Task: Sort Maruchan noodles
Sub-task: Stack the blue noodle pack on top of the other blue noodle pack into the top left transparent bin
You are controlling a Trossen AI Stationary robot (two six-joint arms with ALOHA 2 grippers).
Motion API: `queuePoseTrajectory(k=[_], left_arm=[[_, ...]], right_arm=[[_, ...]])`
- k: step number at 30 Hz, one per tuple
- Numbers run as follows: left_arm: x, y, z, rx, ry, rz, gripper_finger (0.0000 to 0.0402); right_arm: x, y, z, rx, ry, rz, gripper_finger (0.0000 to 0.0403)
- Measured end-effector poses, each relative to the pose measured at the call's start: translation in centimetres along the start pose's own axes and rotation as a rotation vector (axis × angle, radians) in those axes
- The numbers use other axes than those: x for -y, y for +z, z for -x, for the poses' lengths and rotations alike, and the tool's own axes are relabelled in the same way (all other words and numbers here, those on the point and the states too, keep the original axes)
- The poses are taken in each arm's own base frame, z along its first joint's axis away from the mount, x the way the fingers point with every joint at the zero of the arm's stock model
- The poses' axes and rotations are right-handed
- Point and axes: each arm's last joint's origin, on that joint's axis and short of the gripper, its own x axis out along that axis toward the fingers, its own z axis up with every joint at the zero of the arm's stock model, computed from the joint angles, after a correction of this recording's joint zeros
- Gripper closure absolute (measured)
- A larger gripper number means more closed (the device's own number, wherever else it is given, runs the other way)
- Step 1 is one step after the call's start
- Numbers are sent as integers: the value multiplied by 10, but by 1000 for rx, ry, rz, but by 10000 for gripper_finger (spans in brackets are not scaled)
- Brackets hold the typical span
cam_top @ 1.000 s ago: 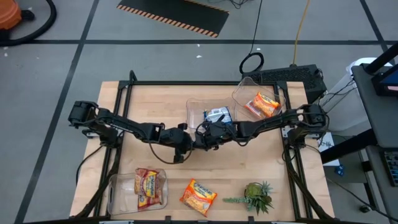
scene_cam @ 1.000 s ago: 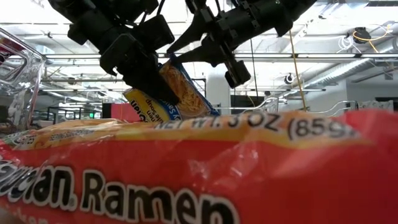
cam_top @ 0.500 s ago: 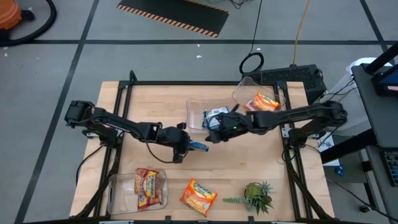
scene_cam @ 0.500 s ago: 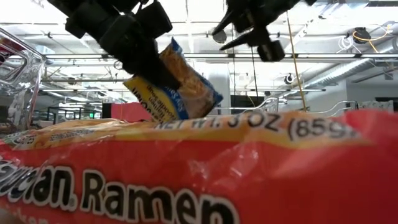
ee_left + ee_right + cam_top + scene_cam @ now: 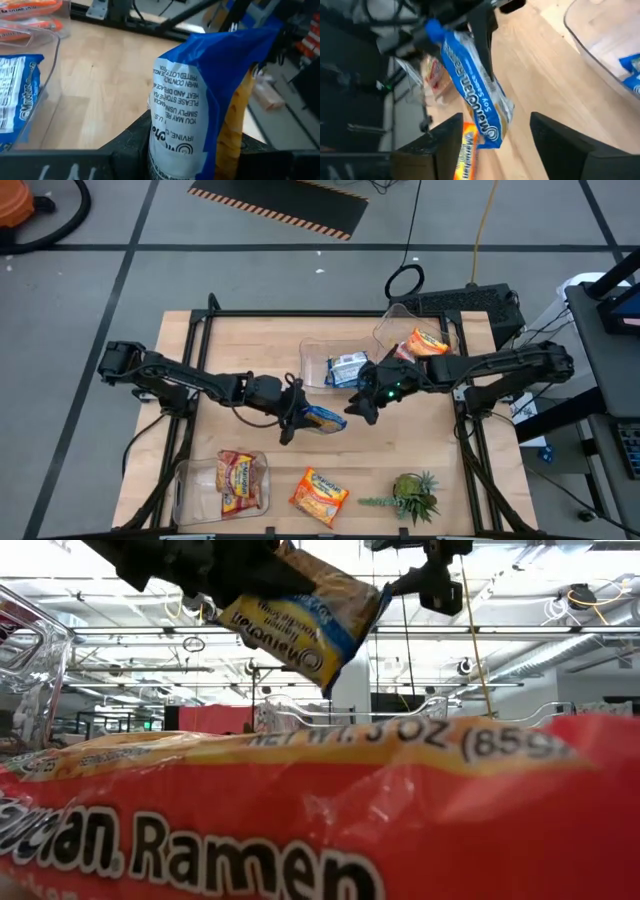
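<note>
The left end effector (image 5: pixel 298 416) clamps a blue-and-yellow noodle packet (image 5: pixel 325 418) by one end and holds it clear of the table (image 5: pixel 240 340), near the middle bin (image 5: pixel 310 358) that already holds a blue packet (image 5: pixel 347 367), which I judge to be its destination. The right end effector (image 5: pixel 362 406) hangs just beside it with its fingers spread and nothing between them. The high view maps the orange and dark red packets in the other bins, while the right wrist view shows the packet (image 5: pixel 475 100) dangling slantwise.
</note>
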Motion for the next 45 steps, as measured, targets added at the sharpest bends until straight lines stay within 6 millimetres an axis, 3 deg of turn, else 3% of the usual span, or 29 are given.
queuePoseTrajectory(k=[10,19,33,38,45], left_arm=[[1,6,0,59,-14,76,271],[0,6,0,78,33,147,271],[2,16,1,182,25,163,271],[3,17,1,199,14,161,271],[6,19,2,219,-5,156,261]], right_arm=[[4,-6,-23,-42,-49,195,129],[5,-7,-43,-68,10,299,137],[2,-6,-43,-81,73,290,141],[-2,-2,-42,-25,96,294,161],[-4,0,-40,-8,110,280,236]])
